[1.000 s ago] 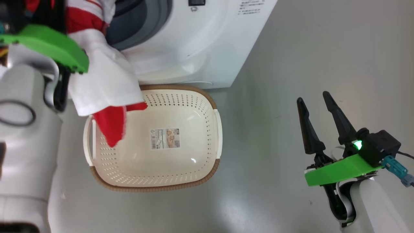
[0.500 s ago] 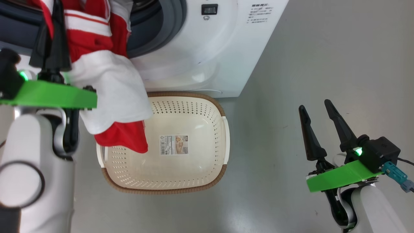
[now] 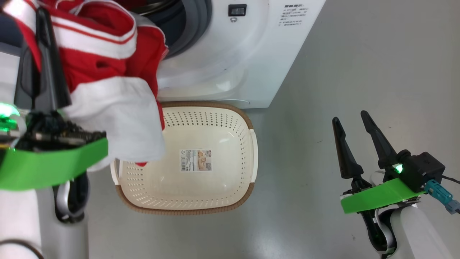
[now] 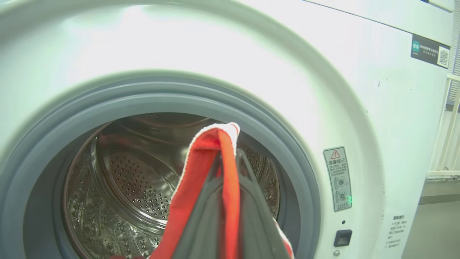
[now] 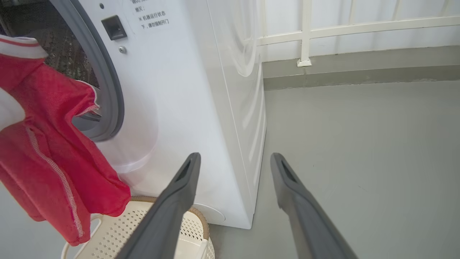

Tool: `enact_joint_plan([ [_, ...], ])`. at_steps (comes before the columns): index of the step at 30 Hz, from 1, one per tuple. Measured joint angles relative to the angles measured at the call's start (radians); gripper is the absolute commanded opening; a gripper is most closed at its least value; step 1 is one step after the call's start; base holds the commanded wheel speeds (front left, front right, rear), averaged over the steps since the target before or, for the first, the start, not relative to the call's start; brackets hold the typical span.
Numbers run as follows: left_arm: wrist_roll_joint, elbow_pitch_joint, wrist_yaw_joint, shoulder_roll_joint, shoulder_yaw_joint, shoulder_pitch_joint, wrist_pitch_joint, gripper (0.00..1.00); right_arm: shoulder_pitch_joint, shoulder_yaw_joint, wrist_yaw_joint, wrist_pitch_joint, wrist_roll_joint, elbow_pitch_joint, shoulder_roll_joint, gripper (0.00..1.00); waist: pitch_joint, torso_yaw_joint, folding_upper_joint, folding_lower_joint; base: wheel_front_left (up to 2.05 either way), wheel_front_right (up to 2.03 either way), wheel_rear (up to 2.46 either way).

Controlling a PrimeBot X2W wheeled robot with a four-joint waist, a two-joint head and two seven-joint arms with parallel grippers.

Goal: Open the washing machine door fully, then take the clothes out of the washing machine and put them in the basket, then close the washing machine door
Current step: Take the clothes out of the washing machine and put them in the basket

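Clothes (image 3: pixel 90 68) are clamped in the left gripper (image 4: pixel 228 158), hung above the basket (image 3: pixel 201 210). Right gripper (image 3: pixel 349 117) is held open, empty.

The left gripper (image 3: pixel 37 54) pinches the clothes (image 3: pixel 100 72), which hang over the left end of the basket (image 3: pixel 187 210). The basket sits just before the washer (image 3: pixel 230 64). The right gripper (image 3: pixel 349 117) is well right, jaws apart.
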Motion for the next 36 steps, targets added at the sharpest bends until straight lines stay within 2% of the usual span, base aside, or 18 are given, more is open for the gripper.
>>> enact_joint_plan([
  [6,0.001,-0.069,0.000,-0.007,-0.002,0.062,0.000,0.00,0.000,0.001,0.000,0.000,0.000,0.001,0.000,1.00,0.002,0.002,0.0000,0.0000,0.00,0.00,0.00],
  [12,-0.008,-0.042,0.000,-0.013,-0.038,0.128,0.000,0.00,0.000,0.004,0.000,0.000,0.000,0.002,0.000,1.00,0.009,0.001,0.0000,0.0000,0.00,0.00,0.00],
  [23,-0.003,0.268,0.000,0.001,-0.138,0.154,0.001,0.00,-0.007,0.011,0.000,0.000,0.001,-0.003,0.000,1.00,0.056,-0.012,0.0000,0.0000,0.00,0.00,0.00],
  [31,0.002,0.511,0.000,0.020,-0.178,0.065,0.001,0.00,-0.035,0.014,0.000,0.000,0.002,-0.014,0.000,1.00,0.111,-0.031,0.0000,0.0000,0.00,0.00,0.00],
  [36,0.002,0.644,0.000,0.035,-0.237,0.010,0.001,0.00,-0.049,0.021,0.000,0.000,0.007,-0.019,0.000,1.00,0.148,-0.045,0.0000,0.0000,0.00,0.00,0.00],
])
